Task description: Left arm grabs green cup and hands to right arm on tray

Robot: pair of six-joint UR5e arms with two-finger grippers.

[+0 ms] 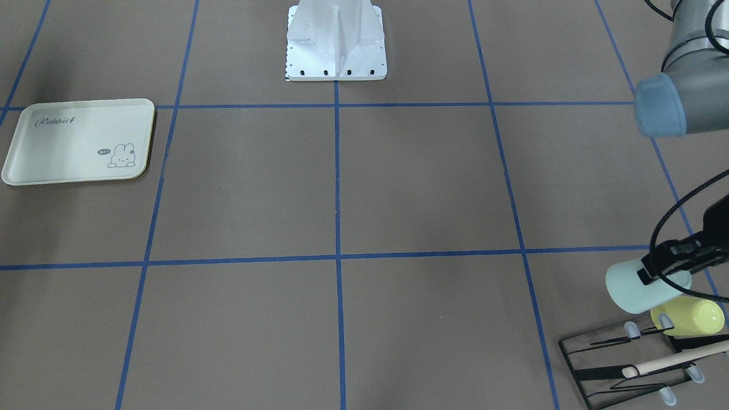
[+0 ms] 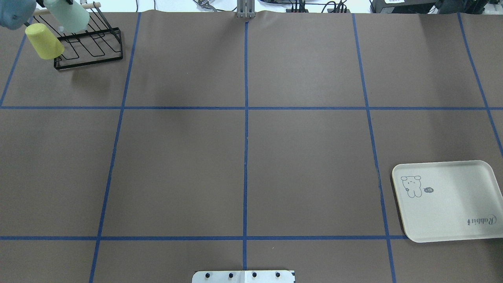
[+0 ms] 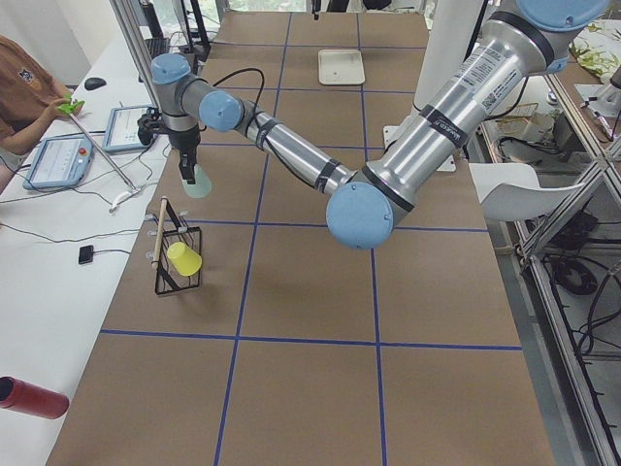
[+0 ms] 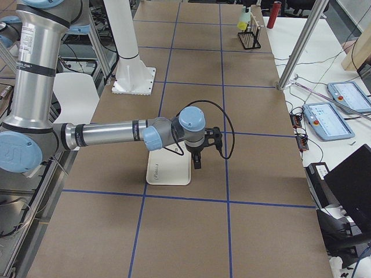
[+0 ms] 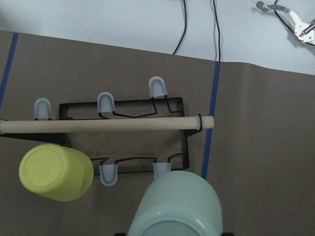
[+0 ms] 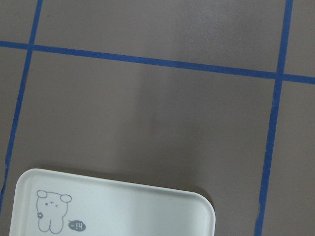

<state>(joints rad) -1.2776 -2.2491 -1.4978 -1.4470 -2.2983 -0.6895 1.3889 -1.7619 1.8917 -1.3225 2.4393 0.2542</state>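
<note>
My left gripper is shut on the pale mint-green cup and holds it tilted in the air, just above the black wire rack. The cup also shows in the overhead view, in the exterior left view and large at the bottom of the left wrist view. The cream tray lies empty at the table's other side. My right gripper hangs over the tray's outer edge. I cannot tell whether it is open. The right wrist view shows only part of the tray.
A yellow-green cup sits upside down on a rack peg. A wooden dowel runs along the rack. The robot base stands at the table's middle edge. An operator sits past the rack end.
</note>
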